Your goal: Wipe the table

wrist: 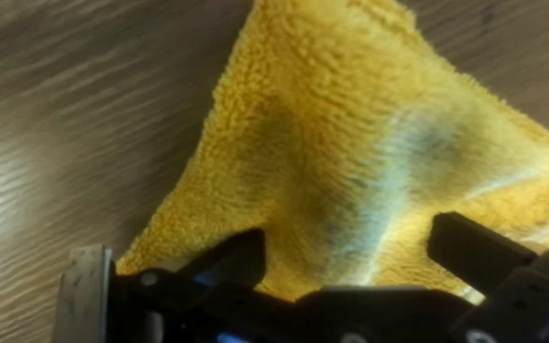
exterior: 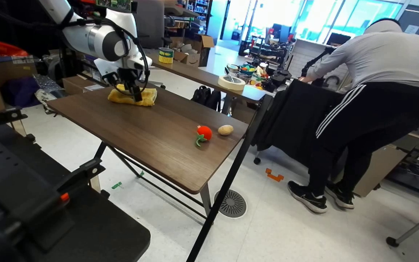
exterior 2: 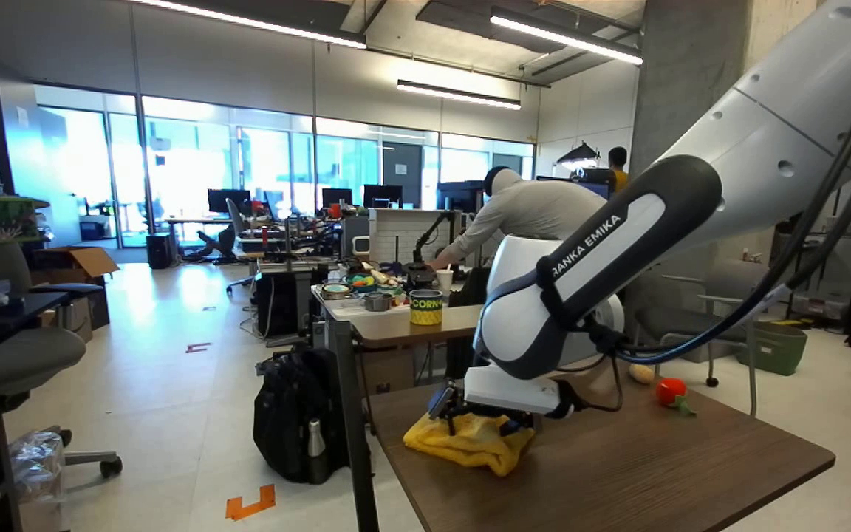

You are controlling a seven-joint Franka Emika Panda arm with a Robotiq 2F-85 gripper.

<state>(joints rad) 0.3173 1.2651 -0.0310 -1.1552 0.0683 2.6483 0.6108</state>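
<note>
Black fingers (wrist: 479,252) stand wide apart at the yellow cloth (wrist: 331,143) (contact unclear) on the table (wrist: 65,119).

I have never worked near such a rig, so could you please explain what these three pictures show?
The machine is a single robot arm with a two-fingered hand at its end. Two pictures come from cameras outside the robot; the close-up comes from the wrist camera, looking onto a yellow cloth. That cloth lies on the brown table, where both exterior views also show a red tomato-like item and a potato-like item. The hand is open, its fingers apart at the cloth, so nothing seems held; whether they press on it I can't tell.
</note>
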